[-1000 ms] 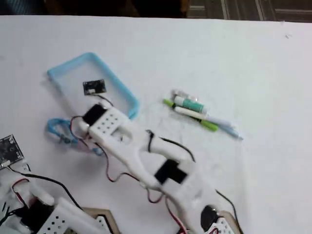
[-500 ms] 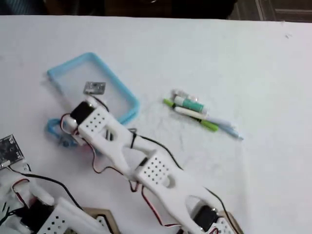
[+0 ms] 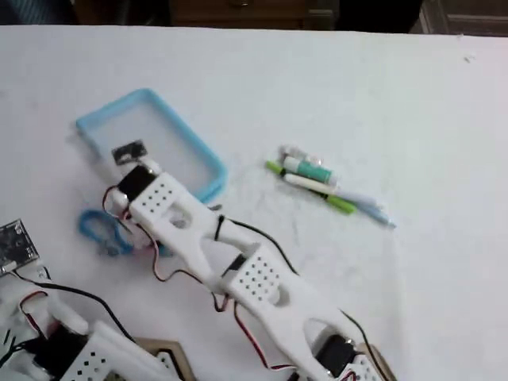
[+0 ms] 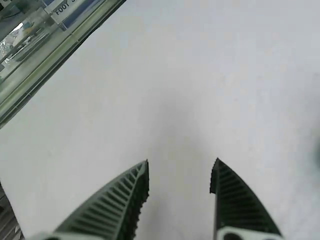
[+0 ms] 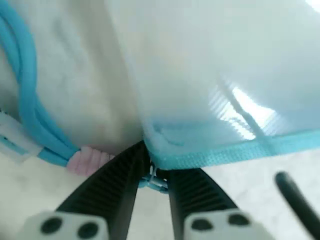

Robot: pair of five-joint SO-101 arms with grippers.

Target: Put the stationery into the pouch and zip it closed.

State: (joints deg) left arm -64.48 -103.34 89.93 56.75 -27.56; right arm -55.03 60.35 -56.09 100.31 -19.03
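White desk point(image 3: 357, 87) carries everything. Left hand point(image 4: 180, 172) hangs with fingers wide over bare desk. Near the left edge lies a blue cord loop point(image 3: 99, 226), just beside the clear, blue-rimmed pouch point(image 3: 194, 147). Right hand point(image 5: 155, 162) pinches narrow on the zip pull point(image 5: 151, 181) at a pouch corner. Stationery point(image 3: 317, 178) lies bundled mid-desk, outside the pouch.

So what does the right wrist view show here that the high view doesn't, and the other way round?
Right wrist view: close up, the right hand is pinched shut on what looks like a small blue zip tab at a corner of the pouch, with a pink piece on the blue cord beside it. High view: the pens and glue stick lying on the white table, apart from the pouch. Both: the pouch and its blue cord.
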